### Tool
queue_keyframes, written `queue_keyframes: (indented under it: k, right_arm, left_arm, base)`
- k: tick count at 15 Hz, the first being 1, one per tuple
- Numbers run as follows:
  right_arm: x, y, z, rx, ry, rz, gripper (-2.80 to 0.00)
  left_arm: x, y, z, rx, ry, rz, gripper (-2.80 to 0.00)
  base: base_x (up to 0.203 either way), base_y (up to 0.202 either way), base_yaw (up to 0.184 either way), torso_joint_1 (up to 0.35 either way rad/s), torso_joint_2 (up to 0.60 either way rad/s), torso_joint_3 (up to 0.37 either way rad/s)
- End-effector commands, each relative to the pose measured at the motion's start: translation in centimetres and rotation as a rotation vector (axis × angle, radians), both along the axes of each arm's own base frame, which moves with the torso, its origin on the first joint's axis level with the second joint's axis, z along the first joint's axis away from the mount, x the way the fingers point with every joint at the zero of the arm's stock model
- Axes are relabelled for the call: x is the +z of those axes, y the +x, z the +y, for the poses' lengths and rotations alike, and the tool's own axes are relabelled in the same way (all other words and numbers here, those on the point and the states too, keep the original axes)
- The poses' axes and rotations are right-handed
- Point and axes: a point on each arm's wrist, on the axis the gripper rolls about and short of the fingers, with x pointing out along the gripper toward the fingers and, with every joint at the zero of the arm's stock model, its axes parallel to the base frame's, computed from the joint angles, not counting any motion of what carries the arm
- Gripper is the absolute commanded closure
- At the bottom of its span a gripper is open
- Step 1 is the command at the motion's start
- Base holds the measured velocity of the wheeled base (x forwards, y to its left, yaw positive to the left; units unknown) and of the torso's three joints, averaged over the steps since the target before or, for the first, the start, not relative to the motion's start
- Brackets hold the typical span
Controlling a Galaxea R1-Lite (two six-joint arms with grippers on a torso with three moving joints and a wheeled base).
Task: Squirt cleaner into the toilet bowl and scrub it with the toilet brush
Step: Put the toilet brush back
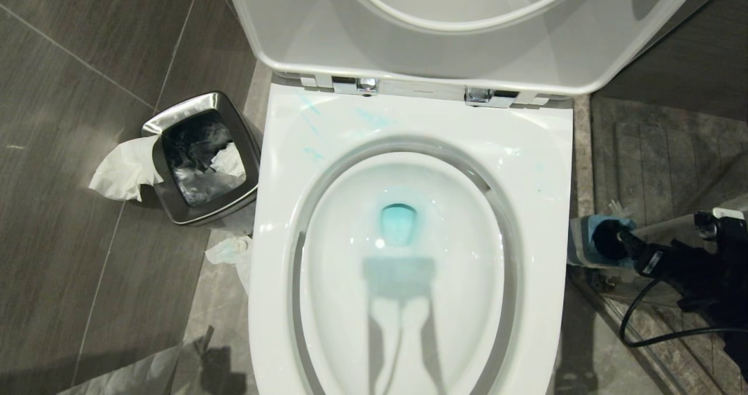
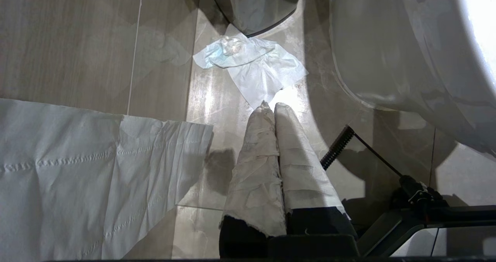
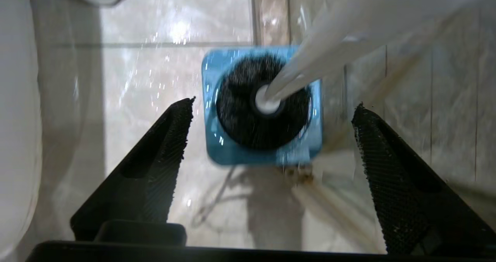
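Note:
The toilet bowl (image 1: 274, 219) fills the head view, seat and lid up, with turquoise liquid (image 1: 398, 222) pooled at the drain. The toilet brush stands with its black head (image 3: 263, 111) in the blue square holder (image 3: 217, 145) on the floor to the bowl's right; its white handle (image 3: 333, 49) leans away. My right gripper (image 3: 275, 103) hangs above the holder, open wide, its black fingers (image 3: 166, 145) on either side and clear of the brush. The right arm (image 1: 701, 272) shows beside the holder (image 1: 584, 243). My left gripper (image 2: 271, 106) is shut and empty, low over the floor. The cleaner is out of view.
A square steel bin (image 1: 201, 155) stands left of the bowl with tissue (image 1: 123, 173) hanging over its rim. More crumpled tissue (image 1: 231, 249) lies on the floor beside it. A paper sheet (image 2: 77, 169) lies near my left gripper. A black cable (image 1: 643, 331) loops under the right arm.

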Motion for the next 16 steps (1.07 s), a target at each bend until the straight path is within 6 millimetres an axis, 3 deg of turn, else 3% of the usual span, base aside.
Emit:
queue_keyframes:
  k: [1,8,13,16]
  right_arm:
    - [0.2,-1.0,0.3,0.005,0.001,0.003,-2.8]
    - [0.7,-3.4,0.9,0.042,0.006,0.02,-2.8]
    - [-0.5,-7.1,2.0,0.11,0.056,0.125,-2.8]
    - [0.7,-7.8,2.3,0.137,0.035,0.067,-2.8]
  left_arm:
    - [0.0,0.0,0.0,-0.001,0.001,0.003,0.0]
    - [0.0,0.0,0.0,-0.002,0.001,0.003,0.0]
    - [0.0,0.0,0.0,-0.003,0.001,0.003,0.0]
    - [0.0,0.0,0.0,-0.003,0.001,0.003,0.0]
  base:
    - [0.0,0.0,0.0,0.0,0.0,0.0]
    - [0.0,0.0,0.0,0.0,0.0,0.0]
    - [0.0,0.0,0.0,0.0,0.0,0.0]
    - [0.0,0.0,0.0,0.0,0.0,0.0]
